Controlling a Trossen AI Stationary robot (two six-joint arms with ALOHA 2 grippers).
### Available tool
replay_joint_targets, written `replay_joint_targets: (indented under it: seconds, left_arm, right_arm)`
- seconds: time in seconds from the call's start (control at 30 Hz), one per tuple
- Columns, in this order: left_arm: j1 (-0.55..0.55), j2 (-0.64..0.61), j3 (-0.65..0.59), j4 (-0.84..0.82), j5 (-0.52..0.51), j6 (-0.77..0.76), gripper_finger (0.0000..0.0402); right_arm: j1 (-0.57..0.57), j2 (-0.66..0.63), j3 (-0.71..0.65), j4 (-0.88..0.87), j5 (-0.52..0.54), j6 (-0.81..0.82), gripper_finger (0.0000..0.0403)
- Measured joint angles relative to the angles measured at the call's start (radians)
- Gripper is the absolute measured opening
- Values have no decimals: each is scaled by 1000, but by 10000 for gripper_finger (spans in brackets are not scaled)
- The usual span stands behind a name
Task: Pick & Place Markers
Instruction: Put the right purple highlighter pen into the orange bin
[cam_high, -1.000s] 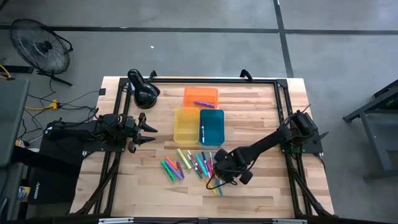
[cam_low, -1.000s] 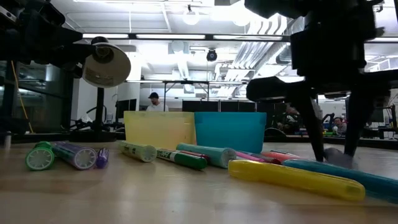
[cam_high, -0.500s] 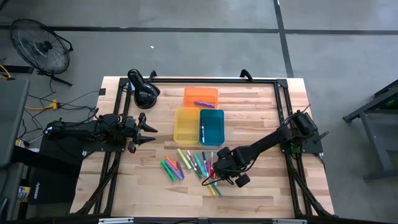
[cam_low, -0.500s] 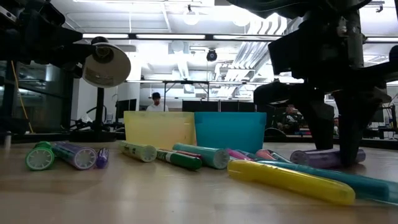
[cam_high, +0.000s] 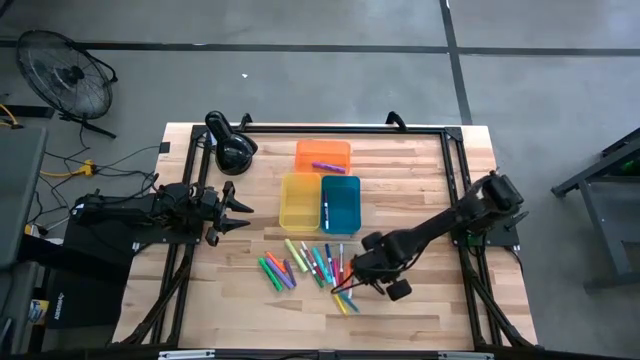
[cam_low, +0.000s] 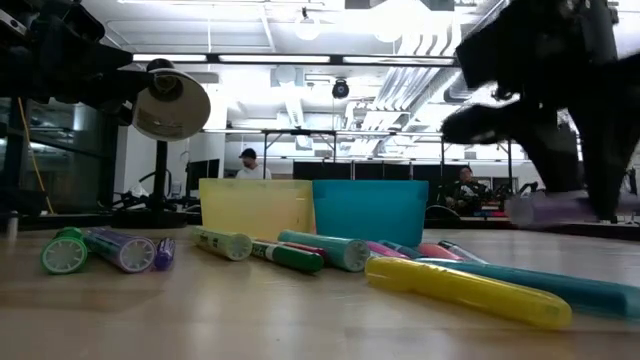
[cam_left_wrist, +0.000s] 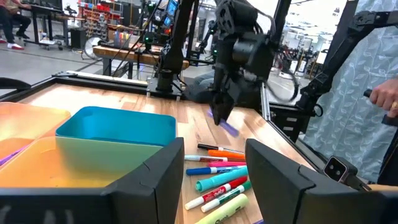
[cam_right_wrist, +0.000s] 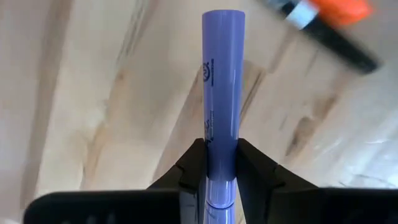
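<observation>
Several markers (cam_high: 305, 266) in green, purple, blue, red, orange and yellow lie on their sides on the wooden table, near the trays. My right gripper (cam_high: 350, 285) hangs over their right end, shut on a purple marker (cam_right_wrist: 222, 74) that also shows in the low view (cam_low: 560, 208). One purple marker (cam_high: 327, 166) lies in the orange tray (cam_high: 322, 148), and another marker (cam_high: 326, 210) lies in the blue tray (cam_high: 345, 205). My left gripper (cam_high: 240, 210) waits open at the table's left side, holding nothing. My right gripper pinches the purple marker's barrel (cam_right_wrist: 222, 134) between its two fingers. The fingers come from above, pointing down, and lie across the marker. A long stretch of the barrel juts out past them. The marker hangs about level, clear of the table.
The yellow tray (cam_high: 299, 202) stands beside the blue tray, with the orange one behind them. A black desk lamp (cam_high: 232, 150) stands at the far left. Bare wood lies near the front edge. A person (cam_low: 247, 160) is in the room behind, and a hand (cam_left_wrist: 382, 99) shows beyond the table.
My right gripper has shut on the purple marker that lay on the table between its fingers, rolled about its own axis, and risen. The marker has come up off the table with it and stays about level.
</observation>
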Motion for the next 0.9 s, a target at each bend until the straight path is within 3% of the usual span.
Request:
replay_joint_targets:
  seconds: [0.3, 0.5, 0.9]
  left_arm:
    - [0, 0, 0, 0, 0, 0, 170]
    - [0, 0, 0, 0, 0, 0, 170]
    - [0, 0, 0, 0, 0, 0, 170]
  right_arm:
    - [-43, -157, 2, -22, 208, 57, 53]
    - [-111, -223, 3, 46, 331, -5, 53]
    - [-362, -221, 3, 338, 283, -252, 53]
